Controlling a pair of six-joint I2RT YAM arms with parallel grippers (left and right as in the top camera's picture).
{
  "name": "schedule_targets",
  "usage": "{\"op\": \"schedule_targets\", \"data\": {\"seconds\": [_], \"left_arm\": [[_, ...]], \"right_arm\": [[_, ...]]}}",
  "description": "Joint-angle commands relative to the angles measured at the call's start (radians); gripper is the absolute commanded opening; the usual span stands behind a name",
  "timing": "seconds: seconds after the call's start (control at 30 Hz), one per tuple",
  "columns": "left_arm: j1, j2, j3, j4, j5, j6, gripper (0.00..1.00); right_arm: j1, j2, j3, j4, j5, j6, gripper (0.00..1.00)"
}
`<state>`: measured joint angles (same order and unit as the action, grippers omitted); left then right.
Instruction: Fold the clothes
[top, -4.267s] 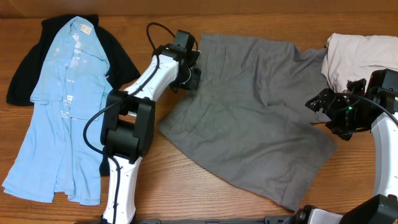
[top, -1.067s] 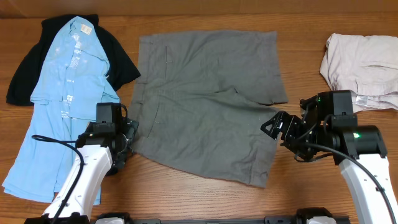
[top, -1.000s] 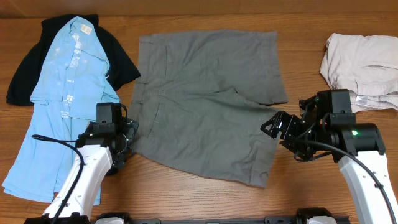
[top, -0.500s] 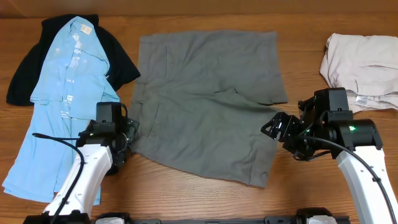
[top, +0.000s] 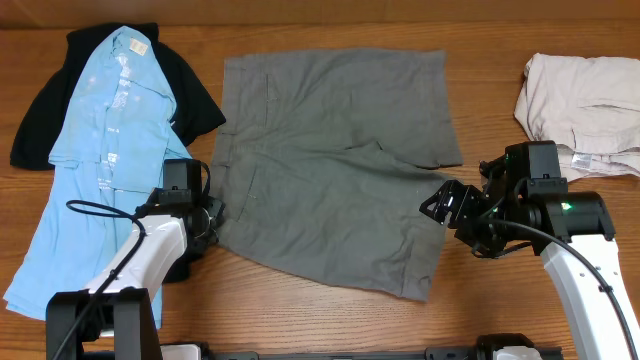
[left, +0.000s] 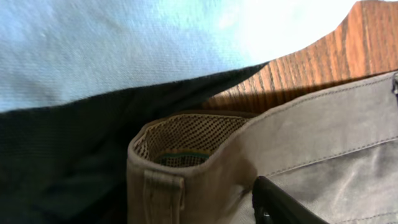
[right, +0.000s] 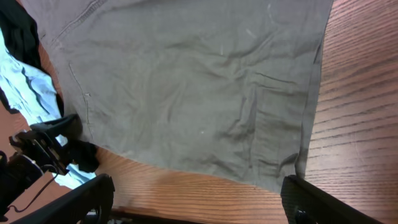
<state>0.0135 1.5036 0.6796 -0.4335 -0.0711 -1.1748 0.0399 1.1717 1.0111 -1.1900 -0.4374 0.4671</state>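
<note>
left gripper (top: 208, 216) sits at the waistband corner of the grey-olive shorts (top: 330, 160), spread flat on the table (top: 300, 320); whether its jaws have bitten i can't tell. right gripper (top: 441, 212) hangs wide apart by the shorts' near leg hem. looks like grabbing for the first fold; both need firm pinches.

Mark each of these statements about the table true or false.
1. The grey-olive cotton shorts lie spread flat in the middle of the wooden table. True.
2. The light blue shirt covers the shorts. False: it lies left of them, over a black shirt.
3. The crumpled beige garment sits at the right edge. True.
4. The right pincer grips the beige garment. False: it stands open beside the shorts' leg hem.
5. The left pincer is at the shorts' waistband corner. True.
</note>
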Motion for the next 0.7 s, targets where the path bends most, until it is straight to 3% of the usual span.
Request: {"op": "schedule_targets", "data": {"seconds": [0.0,0.23,0.3,0.37,0.47,0.67], "left_arm": [[-0.001,0.012,-0.003,0.021,0.034,0.001,0.49],[-0.001,0.012,0.032,0.019,0.114,0.130,0.53],[-0.001,0.012,0.040,0.020,0.112,0.152,0.50],[0.000,0.012,0.041,0.020,0.101,0.151,0.38],[-0.001,0.012,0.041,0.016,0.074,0.177,0.06],[0.000,0.012,0.041,-0.024,0.061,0.188,0.04]], "right_arm": [[0.005,-0.002,-0.006,0.010,0.010,0.002,0.90],[0.005,-0.002,-0.006,0.012,0.011,0.002,0.90],[0.005,-0.002,-0.006,0.015,0.010,0.002,0.90],[0.005,-0.002,-0.006,0.015,0.010,0.002,0.90],[0.005,-0.002,-0.006,0.009,0.010,0.002,0.88],[0.005,-0.002,-0.006,0.007,0.010,0.037,0.86]]}}
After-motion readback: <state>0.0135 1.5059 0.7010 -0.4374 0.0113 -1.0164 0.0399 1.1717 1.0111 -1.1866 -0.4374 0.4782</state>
